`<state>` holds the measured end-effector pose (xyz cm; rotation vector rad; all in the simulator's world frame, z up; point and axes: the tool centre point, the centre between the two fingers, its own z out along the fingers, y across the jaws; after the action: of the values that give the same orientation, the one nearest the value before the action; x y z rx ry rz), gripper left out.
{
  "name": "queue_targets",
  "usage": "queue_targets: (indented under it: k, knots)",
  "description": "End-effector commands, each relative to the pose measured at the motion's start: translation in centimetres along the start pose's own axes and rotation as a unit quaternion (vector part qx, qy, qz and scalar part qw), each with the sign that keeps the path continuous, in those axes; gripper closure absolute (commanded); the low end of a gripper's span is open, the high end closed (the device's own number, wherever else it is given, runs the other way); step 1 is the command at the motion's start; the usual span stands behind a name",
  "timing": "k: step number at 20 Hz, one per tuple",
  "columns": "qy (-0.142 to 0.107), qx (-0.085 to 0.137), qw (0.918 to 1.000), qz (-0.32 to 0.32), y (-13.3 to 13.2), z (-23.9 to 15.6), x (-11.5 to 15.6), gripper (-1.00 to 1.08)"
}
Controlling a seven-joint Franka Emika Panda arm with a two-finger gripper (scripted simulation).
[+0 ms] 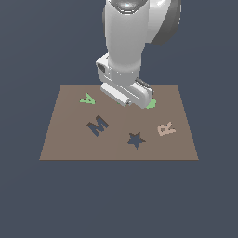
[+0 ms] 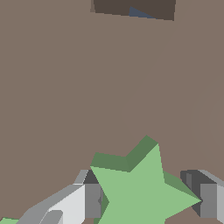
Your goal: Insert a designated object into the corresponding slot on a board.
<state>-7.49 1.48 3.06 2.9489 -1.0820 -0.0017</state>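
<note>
The light-green star (image 2: 140,192) lies flat on the brown board (image 1: 69,139) near its far edge; only a sliver of it (image 1: 151,103) shows past the hand in the exterior view. My gripper (image 2: 151,201) is down at the board with one finger on each side of the star, and both fingers (image 2: 92,201) touch its edges. The dark navy star-shaped slot (image 1: 135,139) is empty near the board's front edge, a short way in front of the gripper (image 1: 139,103).
A green letter A (image 1: 87,99) lies at the board's far part on the exterior view's left. A dark M-shaped recess (image 1: 97,125) and a pale R (image 1: 166,128) flank the star slot. A dark recess (image 2: 135,8) shows in the wrist view; I cannot tell which.
</note>
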Motion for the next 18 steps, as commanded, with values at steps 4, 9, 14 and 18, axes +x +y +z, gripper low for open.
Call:
queue_targets:
  k: [4, 9, 14, 18]
  knots:
    - [0.0, 0.0, 1.0, 0.0, -0.03, 0.07, 0.02, 1.08]
    - [0.0, 0.0, 1.0, 0.0, -0.03, 0.07, 0.02, 1.08]
    - [0.0, 0.001, 1.0, 0.001, -0.22, -0.01, 0.09, 1.08]
    - [0.0, 0.001, 1.0, 0.005, -0.91, -0.06, 0.49, 1.08]
